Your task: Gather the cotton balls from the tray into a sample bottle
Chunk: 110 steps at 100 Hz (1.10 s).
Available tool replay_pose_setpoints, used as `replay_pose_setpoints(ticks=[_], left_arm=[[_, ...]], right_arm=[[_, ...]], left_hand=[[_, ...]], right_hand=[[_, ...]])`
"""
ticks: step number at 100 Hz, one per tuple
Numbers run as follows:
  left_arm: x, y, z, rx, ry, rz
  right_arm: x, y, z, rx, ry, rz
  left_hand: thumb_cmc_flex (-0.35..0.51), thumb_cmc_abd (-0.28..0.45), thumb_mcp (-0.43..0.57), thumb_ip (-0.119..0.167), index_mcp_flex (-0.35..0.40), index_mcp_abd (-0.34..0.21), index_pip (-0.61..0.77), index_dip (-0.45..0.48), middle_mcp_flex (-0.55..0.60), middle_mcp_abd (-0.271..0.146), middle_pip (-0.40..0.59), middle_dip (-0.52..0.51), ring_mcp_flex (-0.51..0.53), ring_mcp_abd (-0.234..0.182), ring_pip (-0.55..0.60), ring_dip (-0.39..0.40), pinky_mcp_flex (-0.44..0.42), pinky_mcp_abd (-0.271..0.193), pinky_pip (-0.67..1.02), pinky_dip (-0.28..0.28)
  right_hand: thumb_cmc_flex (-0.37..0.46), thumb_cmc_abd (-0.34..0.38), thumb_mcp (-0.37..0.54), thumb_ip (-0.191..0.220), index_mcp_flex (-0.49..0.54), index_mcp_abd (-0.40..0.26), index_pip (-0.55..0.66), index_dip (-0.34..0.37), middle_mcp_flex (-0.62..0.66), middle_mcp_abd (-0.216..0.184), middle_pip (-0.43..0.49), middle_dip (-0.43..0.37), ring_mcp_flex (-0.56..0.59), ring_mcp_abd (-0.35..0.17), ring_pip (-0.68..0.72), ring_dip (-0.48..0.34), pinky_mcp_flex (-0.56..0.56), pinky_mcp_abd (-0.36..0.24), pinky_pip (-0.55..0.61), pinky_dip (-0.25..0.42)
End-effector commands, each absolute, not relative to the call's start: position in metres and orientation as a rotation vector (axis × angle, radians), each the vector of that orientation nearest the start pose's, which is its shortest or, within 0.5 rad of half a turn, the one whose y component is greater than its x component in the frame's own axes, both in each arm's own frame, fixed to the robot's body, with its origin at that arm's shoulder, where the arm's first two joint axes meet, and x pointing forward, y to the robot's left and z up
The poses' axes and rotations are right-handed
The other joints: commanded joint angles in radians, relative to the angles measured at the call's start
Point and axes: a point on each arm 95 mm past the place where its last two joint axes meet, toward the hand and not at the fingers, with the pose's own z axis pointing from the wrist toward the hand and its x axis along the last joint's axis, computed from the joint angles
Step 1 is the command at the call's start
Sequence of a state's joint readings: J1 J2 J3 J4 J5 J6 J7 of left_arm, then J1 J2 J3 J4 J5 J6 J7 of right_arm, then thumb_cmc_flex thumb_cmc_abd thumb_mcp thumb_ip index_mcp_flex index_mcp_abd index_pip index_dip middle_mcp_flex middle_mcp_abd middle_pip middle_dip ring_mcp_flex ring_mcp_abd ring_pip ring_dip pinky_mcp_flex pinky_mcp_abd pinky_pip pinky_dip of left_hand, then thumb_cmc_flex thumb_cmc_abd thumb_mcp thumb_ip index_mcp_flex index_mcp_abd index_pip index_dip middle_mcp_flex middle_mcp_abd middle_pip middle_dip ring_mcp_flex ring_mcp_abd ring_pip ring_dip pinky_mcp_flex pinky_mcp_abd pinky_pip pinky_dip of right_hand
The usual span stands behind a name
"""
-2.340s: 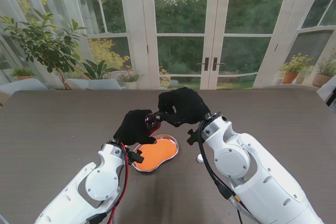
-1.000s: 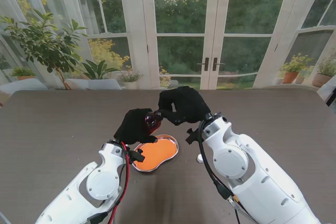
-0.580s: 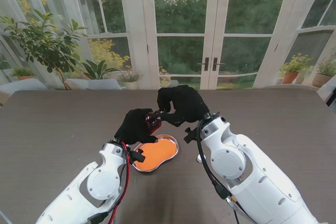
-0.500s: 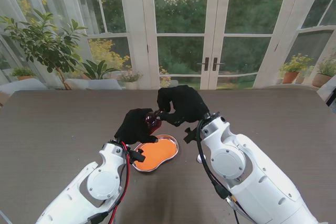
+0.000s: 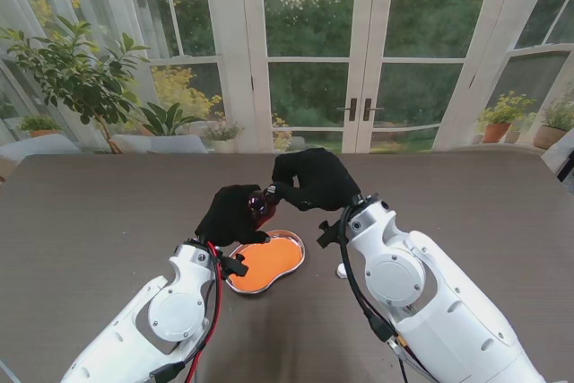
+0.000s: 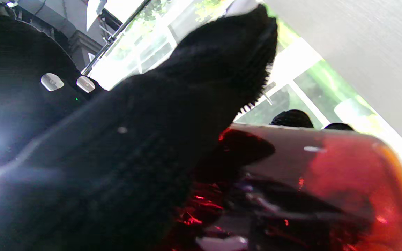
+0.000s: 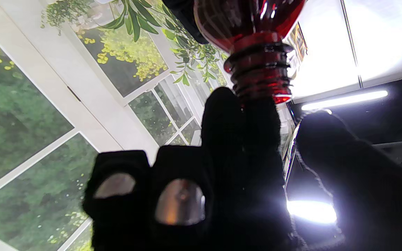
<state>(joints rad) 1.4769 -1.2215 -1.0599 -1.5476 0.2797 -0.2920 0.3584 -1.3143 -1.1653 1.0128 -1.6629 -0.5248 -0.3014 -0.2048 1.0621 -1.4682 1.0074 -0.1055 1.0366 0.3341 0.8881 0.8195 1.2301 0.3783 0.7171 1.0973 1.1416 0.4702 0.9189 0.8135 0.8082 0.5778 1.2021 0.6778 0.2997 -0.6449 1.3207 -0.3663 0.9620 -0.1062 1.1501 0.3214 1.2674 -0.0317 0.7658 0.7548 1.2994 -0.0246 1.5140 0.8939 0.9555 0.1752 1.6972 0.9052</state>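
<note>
Brown table (image 5: 99,213) before glazed doors (image 5: 359,51)

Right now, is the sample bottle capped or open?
Open. In the right wrist view the red sample bottle shows bare neck threads with no cap; the right robot hand has fingertips at its mouth. The left robot hand holds it.
</note>
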Motion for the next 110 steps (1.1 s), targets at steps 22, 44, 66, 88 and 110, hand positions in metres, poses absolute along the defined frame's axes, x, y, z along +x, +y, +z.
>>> replay_pose_setpoints(ticks=[22, 44, 66, 88, 110], left_arm=[[0.404, -0.079, -0.285, -1.551, 0.765, -2.417], [0.402, -0.079, -0.287, -1.554, 0.777, -2.412], [0.398, -0.076, -0.289, -1.556, 0.797, -2.403], [0.394, -0.074, -0.292, -1.555, 0.808, -2.398], [0.392, -0.072, -0.292, -1.548, 0.82, -2.391]], right_arm=[[0.419, 0.105, -0.204, 1.021, 1.193, 2.394], [0.423, 0.093, -0.199, 1.03, 1.13, 2.355], [0.432, 0.073, -0.204, 1.012, 1.173, 2.238], [0.439, 0.05, -0.229, 0.902, 1.355, 2.04], [0.444, 0.032, -0.265, 0.778, 1.536, 1.894]], left_hand=[[0.091, 1.059, 0.072, 0.037, 0.1, -0.062, 0.297, 0.056, 0.086, 0.036, 0.109, 0.049, 0.117, 0.049, 0.473, 0.063, 0.109, 0.027, 0.602, 0.048], [0.091, 1.059, 0.072, 0.037, 0.1, -0.063, 0.297, 0.056, 0.087, 0.035, 0.108, 0.049, 0.117, 0.049, 0.472, 0.063, 0.109, 0.027, 0.601, 0.048], [0.091, 1.059, 0.072, 0.037, 0.102, -0.063, 0.298, 0.056, 0.086, 0.037, 0.108, 0.048, 0.116, 0.05, 0.468, 0.062, 0.105, 0.028, 0.598, 0.048], [0.091, 1.059, 0.071, 0.037, 0.101, -0.063, 0.297, 0.056, 0.086, 0.036, 0.107, 0.048, 0.117, 0.05, 0.464, 0.06, 0.101, 0.029, 0.595, 0.048], [0.091, 1.059, 0.071, 0.037, 0.099, -0.063, 0.297, 0.057, 0.086, 0.035, 0.106, 0.047, 0.117, 0.05, 0.462, 0.06, 0.1, 0.029, 0.594, 0.049]], right_hand=[[0.028, -0.118, -0.007, -0.012, -0.063, 0.001, -0.026, -0.034, -0.006, 0.012, -0.003, 0.008, 0.018, -0.034, -0.006, -0.014, -0.004, -0.009, 0.029, 0.023], [-0.046, -0.086, -0.025, 0.053, -0.077, 0.036, -0.231, -0.02, -0.019, 0.019, 0.003, 0.005, 0.018, -0.026, -0.029, -0.024, -0.01, -0.013, 0.023, 0.018], [-0.071, -0.124, -0.025, 0.172, -0.099, 0.062, -0.364, 0.089, -0.045, 0.016, 0.006, 0.006, 0.019, -0.028, -0.055, -0.035, -0.016, -0.019, 0.009, 0.013], [-0.08, -0.263, -0.016, 0.153, -0.117, 0.056, -0.396, 0.102, -0.06, 0.001, 0.026, 0.014, 0.02, -0.053, -0.074, -0.041, -0.011, -0.03, -0.005, 0.004], [-0.101, -0.428, 0.028, 0.131, -0.105, 0.024, -0.402, 0.105, -0.045, -0.024, 0.072, 0.04, 0.021, -0.073, -0.062, -0.031, 0.007, -0.033, -0.009, -0.004]])
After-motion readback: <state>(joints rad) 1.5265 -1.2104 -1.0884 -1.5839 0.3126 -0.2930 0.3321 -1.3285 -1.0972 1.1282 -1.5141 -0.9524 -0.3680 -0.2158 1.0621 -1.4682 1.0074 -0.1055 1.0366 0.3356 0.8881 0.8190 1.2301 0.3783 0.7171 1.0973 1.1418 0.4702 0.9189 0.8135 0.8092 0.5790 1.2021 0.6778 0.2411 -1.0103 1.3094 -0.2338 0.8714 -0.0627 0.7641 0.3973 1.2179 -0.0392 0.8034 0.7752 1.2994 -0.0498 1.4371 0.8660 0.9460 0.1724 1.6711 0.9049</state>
